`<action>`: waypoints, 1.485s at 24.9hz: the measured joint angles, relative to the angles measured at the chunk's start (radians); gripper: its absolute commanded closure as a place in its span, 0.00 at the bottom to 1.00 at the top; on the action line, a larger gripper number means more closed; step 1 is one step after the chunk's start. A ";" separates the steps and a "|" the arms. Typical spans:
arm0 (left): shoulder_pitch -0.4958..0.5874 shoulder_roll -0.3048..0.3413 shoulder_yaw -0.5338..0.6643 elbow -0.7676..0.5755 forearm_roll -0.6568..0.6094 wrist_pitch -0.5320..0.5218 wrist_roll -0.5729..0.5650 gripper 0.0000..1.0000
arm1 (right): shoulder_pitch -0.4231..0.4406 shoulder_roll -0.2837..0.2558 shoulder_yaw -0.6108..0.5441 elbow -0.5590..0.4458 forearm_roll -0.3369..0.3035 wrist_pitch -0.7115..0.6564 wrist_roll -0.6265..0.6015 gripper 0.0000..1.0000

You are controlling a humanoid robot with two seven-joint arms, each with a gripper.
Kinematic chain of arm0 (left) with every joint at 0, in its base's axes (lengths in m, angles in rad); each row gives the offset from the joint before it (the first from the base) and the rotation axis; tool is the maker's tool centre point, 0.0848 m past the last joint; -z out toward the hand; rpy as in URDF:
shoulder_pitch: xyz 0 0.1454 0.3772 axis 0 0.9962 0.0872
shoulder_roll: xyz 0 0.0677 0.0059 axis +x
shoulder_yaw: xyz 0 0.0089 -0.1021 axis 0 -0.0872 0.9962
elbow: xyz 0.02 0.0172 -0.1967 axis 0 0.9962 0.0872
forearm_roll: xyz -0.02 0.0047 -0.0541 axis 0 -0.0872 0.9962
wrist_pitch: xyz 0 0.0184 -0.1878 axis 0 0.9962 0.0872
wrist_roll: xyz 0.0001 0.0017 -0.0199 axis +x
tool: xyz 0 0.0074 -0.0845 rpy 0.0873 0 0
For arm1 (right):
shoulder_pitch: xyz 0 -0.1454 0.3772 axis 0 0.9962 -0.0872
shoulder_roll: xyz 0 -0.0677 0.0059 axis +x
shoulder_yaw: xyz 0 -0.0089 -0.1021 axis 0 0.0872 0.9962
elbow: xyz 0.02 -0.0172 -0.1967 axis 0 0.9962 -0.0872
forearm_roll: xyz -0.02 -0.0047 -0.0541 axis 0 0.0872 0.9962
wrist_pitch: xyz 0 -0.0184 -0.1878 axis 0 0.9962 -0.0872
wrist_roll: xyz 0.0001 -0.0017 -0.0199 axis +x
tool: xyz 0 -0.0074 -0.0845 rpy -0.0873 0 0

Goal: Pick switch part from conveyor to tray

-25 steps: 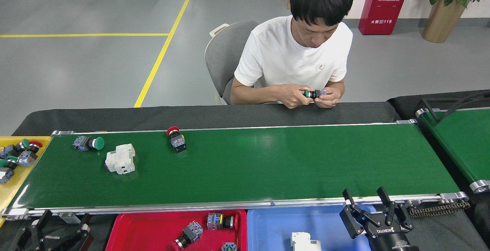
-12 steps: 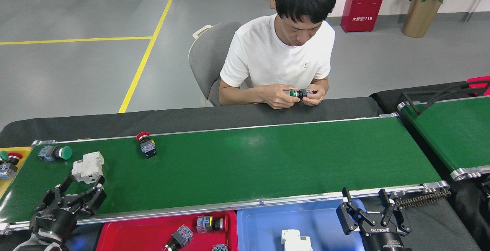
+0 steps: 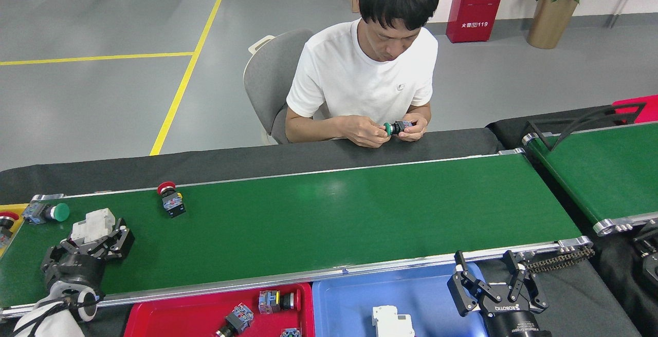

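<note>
Left gripper (image 3: 95,238) is down over the near-left end of the conveyor (image 3: 334,213), its black fingers (image 3: 121,238) set either side of the white switch part (image 3: 94,225), jaws close around the block; whether the pads are actually pressing on it, I cannot tell from this angle. The white part sits on the green belt, upright, near the left end. Just beyond it, at the far-left edge of the belt, lies a green-capped push button (image 3: 47,212) on its side, and to the right of the white part stands a red-capped button switch (image 3: 171,201), apart from the gripper. A yellow tray (image 3: 12,212) peeks in at the left edge with a red-topped part in it.

Right gripper (image 3: 489,281) hangs at the near side by the blue tray (image 3: 354,303), jaws spread wide, holding nothing. In that blue tray rests one white breaker block (image 3: 392,321). The red tray (image 3: 169,315) beside it holds a few button switches (image 3: 277,300).

Across the belt a person (image 3: 367,70) in a white shirt sits on a grey chair (image 3: 267,80), both hands on a green-capped switch (image 3: 397,128) over the black table edge, clear of the belt. A second green belt (image 3: 601,172) angles off at the right
</note>
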 measured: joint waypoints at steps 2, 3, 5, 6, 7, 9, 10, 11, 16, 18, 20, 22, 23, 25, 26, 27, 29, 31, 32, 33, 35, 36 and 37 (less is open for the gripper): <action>0.000 0.012 -0.007 -0.012 0.005 -0.018 0.000 0.97 | 0.000 0.000 0.000 0.000 0.000 -0.001 0.000 0.01; 0.003 0.011 -0.007 -0.037 0.006 -0.041 0.001 0.97 | 0.000 0.000 0.000 0.000 0.000 -0.002 0.000 0.01; 0.031 0.004 -0.007 -0.128 0.023 -0.085 0.002 0.96 | 0.000 0.000 0.000 0.000 0.000 -0.002 0.000 0.01; 0.062 -0.001 -0.008 -0.193 0.045 -0.110 0.003 0.96 | 0.000 0.000 0.000 0.000 0.000 -0.002 0.000 0.01; 0.116 -0.009 -0.011 -0.291 0.074 -0.144 -0.001 0.95 | 0.001 0.000 0.000 0.000 0.000 -0.002 0.000 0.01; 0.245 -0.023 -0.014 -0.518 0.120 -0.224 -0.026 0.90 | 0.003 0.000 0.000 0.001 0.000 -0.002 0.000 0.01; 0.312 -0.036 -0.014 -0.645 0.136 -0.277 -0.039 0.87 | 0.003 0.000 0.000 0.001 0.000 -0.002 0.000 0.01; 0.376 -0.064 -0.017 -0.775 0.143 -0.323 -0.054 0.85 | 0.003 0.000 0.000 0.001 0.000 -0.003 0.000 0.01; 0.540 -0.268 -0.229 -1.089 0.144 -0.557 -0.182 0.72 | 0.003 0.000 0.000 0.001 0.000 -0.004 -0.001 0.01; 0.544 -0.302 -0.368 -1.091 0.090 -0.590 -0.235 0.67 | 0.003 0.000 0.000 0.001 0.000 -0.004 -0.001 0.01; 0.546 -0.338 -0.464 -1.090 0.004 -0.588 -0.259 0.21 | 0.003 0.000 0.000 0.001 0.000 -0.004 -0.001 0.01; 0.543 -0.377 -0.520 -1.076 -0.049 -0.565 -0.269 0.00 | 0.003 0.000 0.000 0.001 0.000 -0.004 -0.001 0.01; 0.535 -0.385 -0.535 -1.060 -0.058 -0.559 -0.271 0.00 | 0.003 0.000 0.000 0.001 0.000 -0.004 -0.001 0.01; 0.522 -0.386 -0.535 -1.043 -0.064 -0.546 -0.274 0.00 | 0.003 0.000 0.000 0.001 0.000 -0.004 -0.001 0.01; 0.519 -0.385 -0.530 -1.043 -0.064 -0.545 -0.274 0.00 | 0.003 0.000 0.000 0.001 0.000 -0.004 -0.001 0.01; 0.519 -0.385 -0.518 -1.044 -0.063 -0.545 -0.274 0.00 | 0.003 0.000 0.000 0.001 0.000 -0.004 -0.001 0.01; 0.521 -0.378 -0.467 -1.060 -0.047 -0.542 -0.275 0.00 | 0.003 0.000 0.000 0.001 0.000 -0.004 -0.001 0.01; 0.524 -0.365 -0.374 -1.076 -0.018 -0.540 -0.277 0.00 | 0.004 0.000 0.000 0.001 0.000 -0.004 -0.002 0.01; 0.524 -0.362 -0.307 -1.078 -0.007 -0.540 -0.270 0.00 | 0.004 0.000 0.000 0.001 0.000 -0.005 -0.002 0.01; 0.525 -0.361 -0.236 -1.077 -0.001 -0.540 -0.258 0.00 | 0.004 0.000 0.000 0.001 0.000 -0.007 -0.002 0.01; 0.531 -0.361 -0.092 -1.066 -0.001 -0.542 -0.214 0.00 | 0.005 0.000 0.000 0.001 0.000 -0.010 -0.002 0.01; 0.538 -0.361 -0.016 -1.050 -0.001 -0.543 -0.185 0.00 | 0.006 0.000 0.000 0.001 0.000 -0.010 -0.002 0.01; 0.545 -0.361 0.046 -1.035 -0.001 -0.543 -0.157 0.00 | 0.006 0.000 0.000 0.001 0.000 -0.010 -0.002 0.01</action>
